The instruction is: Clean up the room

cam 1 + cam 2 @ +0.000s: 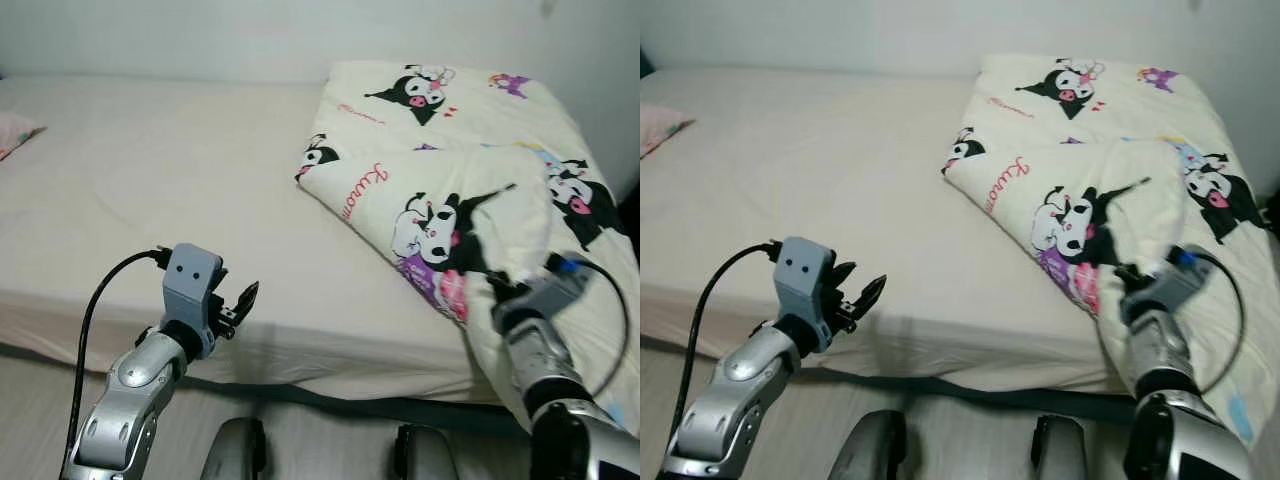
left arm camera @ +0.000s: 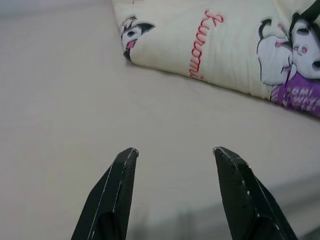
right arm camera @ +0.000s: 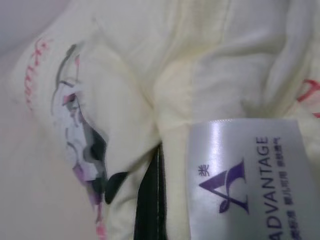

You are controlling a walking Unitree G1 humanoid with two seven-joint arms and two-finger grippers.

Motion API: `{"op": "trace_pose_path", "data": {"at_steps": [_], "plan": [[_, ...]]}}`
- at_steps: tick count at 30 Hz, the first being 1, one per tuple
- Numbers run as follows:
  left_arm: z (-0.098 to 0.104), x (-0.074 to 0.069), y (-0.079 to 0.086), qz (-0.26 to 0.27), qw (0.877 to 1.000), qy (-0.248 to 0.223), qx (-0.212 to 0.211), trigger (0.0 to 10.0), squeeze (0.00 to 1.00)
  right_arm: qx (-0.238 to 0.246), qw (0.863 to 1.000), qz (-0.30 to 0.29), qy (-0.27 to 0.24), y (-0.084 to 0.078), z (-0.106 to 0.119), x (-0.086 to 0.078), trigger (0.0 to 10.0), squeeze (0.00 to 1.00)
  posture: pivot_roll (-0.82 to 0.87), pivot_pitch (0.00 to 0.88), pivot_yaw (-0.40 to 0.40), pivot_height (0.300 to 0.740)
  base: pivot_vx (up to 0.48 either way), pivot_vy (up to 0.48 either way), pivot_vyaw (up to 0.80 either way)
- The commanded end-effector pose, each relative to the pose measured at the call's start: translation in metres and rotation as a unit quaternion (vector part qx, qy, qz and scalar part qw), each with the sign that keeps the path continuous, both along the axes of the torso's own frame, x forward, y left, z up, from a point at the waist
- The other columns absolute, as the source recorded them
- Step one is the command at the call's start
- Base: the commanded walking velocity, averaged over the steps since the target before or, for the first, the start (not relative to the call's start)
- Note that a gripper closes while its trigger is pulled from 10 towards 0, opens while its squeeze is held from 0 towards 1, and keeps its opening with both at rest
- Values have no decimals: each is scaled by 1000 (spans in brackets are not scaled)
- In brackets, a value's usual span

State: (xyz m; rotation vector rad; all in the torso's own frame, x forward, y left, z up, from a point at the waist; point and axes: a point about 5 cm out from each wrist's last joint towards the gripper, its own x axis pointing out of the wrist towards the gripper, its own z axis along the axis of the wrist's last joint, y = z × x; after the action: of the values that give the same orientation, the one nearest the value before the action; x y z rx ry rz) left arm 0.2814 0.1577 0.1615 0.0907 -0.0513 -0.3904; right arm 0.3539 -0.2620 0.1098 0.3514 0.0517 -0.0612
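At the far left edge of the wide bed with its plain cream sheet (image 1: 150,180) lies the corner of a pink pillow (image 1: 15,130), well apart from everything else. Nearer, over the bed's front edge toward its left half, hangs the left gripper (image 1: 236,305) on its silver arm; in the left wrist view its two black fingers (image 2: 112,195) stand wide apart with nothing between them, pointing across bare sheet toward the folded edge of the quilt.

The task's thing here is the pale yellow quilt printed with black-and-white cartoon characters and red script (image 1: 450,170). It is heaped on the right half of the bed, folded back on itself, running from the back right corner down to the front edge and spilling over it at the front right corner.

The right gripper (image 1: 500,283) is above the bed, holding up an edge of the quilt near the front right corner. In the right wrist view one dark finger (image 3: 150,200) shows in a crease of the fabric, pressed shut on the cloth, just beside a white satin label with purple lettering (image 3: 240,175).

The main risk, as I judge it, is the grip: it looks like a thin pinch near the label, and a heavy quilt could slip out once pulled. A one-sided pull may also drag the whole heap off the front right corner onto the floor rather than spread it. The cable (image 1: 610,310) looping at the right wrist lies close to the fabric and could snag in a fold.
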Motion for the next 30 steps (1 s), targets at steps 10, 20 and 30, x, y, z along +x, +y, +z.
{"op": "trace_pose_path", "data": {"at_steps": [10, 20, 30], "plan": [[-7, -1, 2, 17, 999, 15, -30, 10000, 0, -126, 957, 260, -17, 78, -11, 0, 0, 0, 192, 169, 37, 582, 0, 0, 0], [-11, -7, -7, -1, 999, 24, -41, 10000, 0, -225, 841, 492, 25, 113, -52, -41, 2353, 0, 187, 165, 36, 582, 0, 0, 0], [-9, -5, -6, 13, 999, 17, -47, 10000, 0, -230, 778, 583, 36, 114, -65, -66, 6471, 0, 186, 163, 40, 582, 0, 0, 0]]}}
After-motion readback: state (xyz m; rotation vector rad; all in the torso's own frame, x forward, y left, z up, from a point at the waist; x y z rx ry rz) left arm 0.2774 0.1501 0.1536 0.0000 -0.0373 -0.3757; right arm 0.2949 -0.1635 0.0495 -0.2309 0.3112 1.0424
